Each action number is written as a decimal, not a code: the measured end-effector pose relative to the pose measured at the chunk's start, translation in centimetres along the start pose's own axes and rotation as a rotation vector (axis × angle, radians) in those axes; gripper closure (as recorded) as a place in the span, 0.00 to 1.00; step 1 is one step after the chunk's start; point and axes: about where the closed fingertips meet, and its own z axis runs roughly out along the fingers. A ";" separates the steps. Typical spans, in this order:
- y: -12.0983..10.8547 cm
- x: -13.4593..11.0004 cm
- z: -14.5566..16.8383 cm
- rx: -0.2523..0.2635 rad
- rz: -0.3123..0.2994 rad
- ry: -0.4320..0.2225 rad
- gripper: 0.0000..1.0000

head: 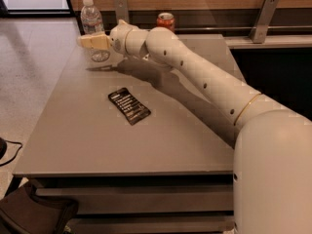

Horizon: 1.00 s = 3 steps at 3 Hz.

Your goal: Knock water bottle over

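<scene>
The water bottle [91, 16] is clear with a white cap and stands upright at the table's far left corner. My gripper [92, 41] has tan tips, points left and sits just in front of the bottle's lower part, leaving its base visible. I cannot tell whether it touches the bottle. The white arm [195, 72] reaches across the table from the lower right.
An orange-red soda can [165, 21] stands at the back edge, right of the bottle. A flat black packet [129, 106] lies mid-table. The grey table [97, 150] has its left edge close to the bottle. A dark bag [34, 216] sits on the floor at lower left.
</scene>
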 end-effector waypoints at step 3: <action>0.7 0.6 1.3 -0.015 0.009 0.003 0.77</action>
